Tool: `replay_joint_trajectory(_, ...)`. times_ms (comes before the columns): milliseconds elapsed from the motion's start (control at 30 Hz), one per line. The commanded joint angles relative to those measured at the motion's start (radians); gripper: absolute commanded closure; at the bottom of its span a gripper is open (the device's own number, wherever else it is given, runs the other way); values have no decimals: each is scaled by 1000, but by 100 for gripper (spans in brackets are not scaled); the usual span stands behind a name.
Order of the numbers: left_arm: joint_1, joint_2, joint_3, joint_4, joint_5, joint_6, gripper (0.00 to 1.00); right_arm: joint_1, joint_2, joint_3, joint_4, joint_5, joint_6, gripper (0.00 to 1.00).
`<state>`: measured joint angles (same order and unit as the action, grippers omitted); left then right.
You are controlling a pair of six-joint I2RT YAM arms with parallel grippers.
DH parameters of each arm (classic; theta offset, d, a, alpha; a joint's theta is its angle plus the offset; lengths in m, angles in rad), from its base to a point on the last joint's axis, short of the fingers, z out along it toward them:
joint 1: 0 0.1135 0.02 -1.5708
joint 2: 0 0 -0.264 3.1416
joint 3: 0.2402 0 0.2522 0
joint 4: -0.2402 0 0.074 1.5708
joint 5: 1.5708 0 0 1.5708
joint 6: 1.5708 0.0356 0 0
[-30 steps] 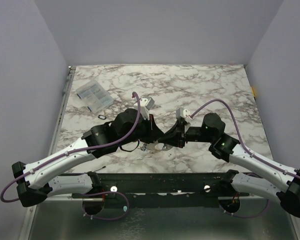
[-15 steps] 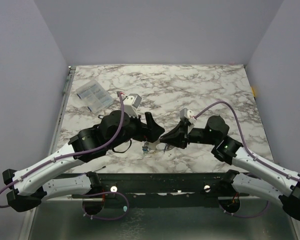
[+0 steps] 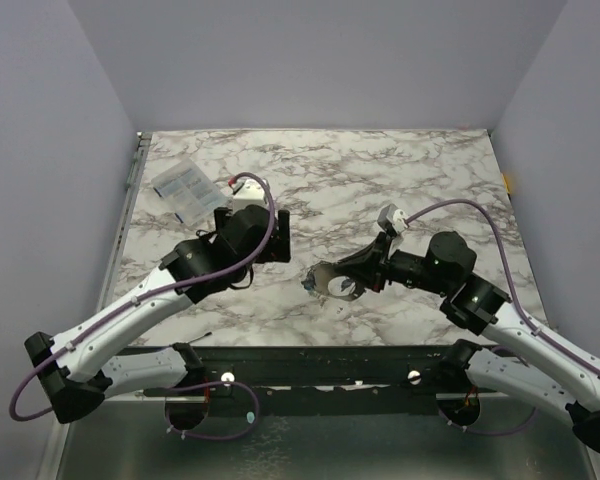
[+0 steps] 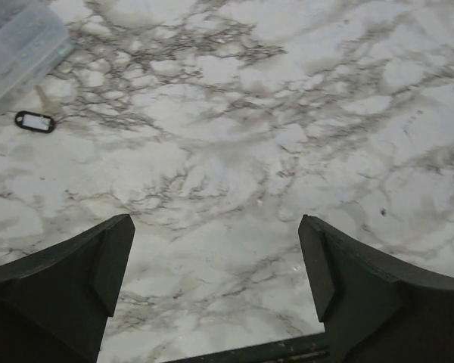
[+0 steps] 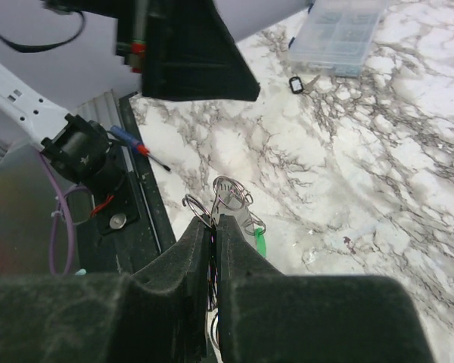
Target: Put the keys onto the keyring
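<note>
At right tool [image 5: 214, 231] tip, keys [image 5: 259, 243]

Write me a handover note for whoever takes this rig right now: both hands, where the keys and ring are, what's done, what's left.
Left hand: open, empty, over the marble table.
Right hand: shut on the keyring bunch, near the table's front edge.
Keys: a green-headed key hangs in that bunch; the others are too small to make out.
Done: ring and at least one key are gathered in one hand.
Left: confirm which keys are threaded, then probably thread the rest.
</note>
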<state>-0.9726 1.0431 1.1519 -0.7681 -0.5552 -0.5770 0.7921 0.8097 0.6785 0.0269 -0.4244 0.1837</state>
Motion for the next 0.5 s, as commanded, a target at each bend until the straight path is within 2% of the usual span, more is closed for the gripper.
replay_joint_trajectory(0, 245, 56, -32, -20, 101, 98, 1, 4, -43, 12, -41, 125, 19, 99)
replay_joint_trajectory(100, 415, 100, -72, 18, 169, 140, 5, 5, -47, 41, -128, 220, 24, 99)
replay_joint_trajectory(167, 482, 132, -99, 50, 187, 179, 8, 4, -48, 61, -182, 266, 20, 99)
replay_joint_trajectory(333, 697, 213, -191, 187, 342, 287, 16, 4, -46, 87, -265, 298, 7, 99)
replay_joint_trajectory(467, 816, 306, -225, 284, 435, 323, 31, 4, -43, 102, -310, 285, 2, 99)
